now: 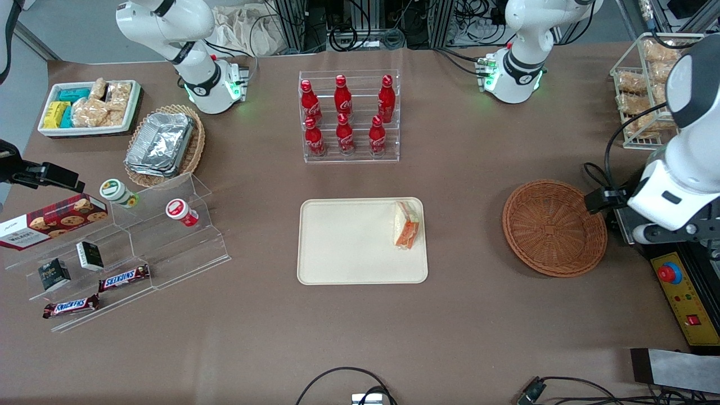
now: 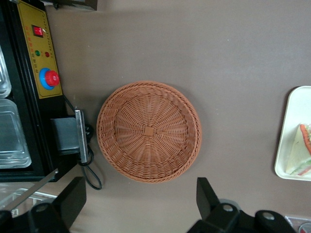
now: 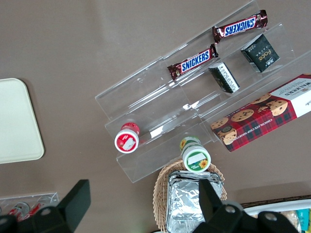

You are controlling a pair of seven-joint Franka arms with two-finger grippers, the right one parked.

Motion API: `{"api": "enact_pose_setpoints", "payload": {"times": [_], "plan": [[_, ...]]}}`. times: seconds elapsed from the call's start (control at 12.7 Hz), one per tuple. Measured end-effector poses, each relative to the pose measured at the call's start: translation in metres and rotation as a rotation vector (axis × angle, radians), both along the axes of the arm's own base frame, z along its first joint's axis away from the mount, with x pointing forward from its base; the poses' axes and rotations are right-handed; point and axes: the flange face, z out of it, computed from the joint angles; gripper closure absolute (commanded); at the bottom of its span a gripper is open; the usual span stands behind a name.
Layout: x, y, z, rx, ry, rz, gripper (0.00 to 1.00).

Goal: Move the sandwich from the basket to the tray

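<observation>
Brown table (image 1: 472,185): sandwich (image 1: 406,225) on tray (image 1: 349,242); hand (image 2: 141,206) open.

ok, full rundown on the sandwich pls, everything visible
The sandwich is a small triangular wedge of pale bread in clear wrap, with orange and green filling showing on its cut edge. It lies on the cream tray, near the rim closest to the empty wicker basket. Nothing else touches it. The end effector, open, hovers above the basket.

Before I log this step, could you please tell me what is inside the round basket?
Nothing: the basket shows only bare weave, fully in view. The sandwich lies on the tray. The open claw hangs above the basket.
</observation>
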Motion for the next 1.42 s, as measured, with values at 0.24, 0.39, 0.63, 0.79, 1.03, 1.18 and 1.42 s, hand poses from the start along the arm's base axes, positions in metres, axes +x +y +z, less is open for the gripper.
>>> {"api": "enact_pose_setpoints", "payload": {"times": [0.24, 0.39, 0.63, 0.79, 1.03, 1.18, 1.42], "plan": [[-0.012, 0.021, 0.015, 0.008, -0.004, -0.039, 0.0], [-0.027, 0.03, 0.023, 0.007, -0.004, -0.066, 0.0], [-0.054, 0.047, 0.045, -0.003, -0.015, -0.097, 0.0], [-0.07, 0.046, 0.06, -0.038, -0.029, -0.093, 0.0], [-0.087, 0.046, 0.07, -0.052, -0.008, -0.085, 0.0], [-0.088, 0.045, 0.068, -0.053, -0.001, -0.085, 0.0], [-0.088, 0.043, 0.067, -0.067, 0.005, -0.086, 0.0]]}}
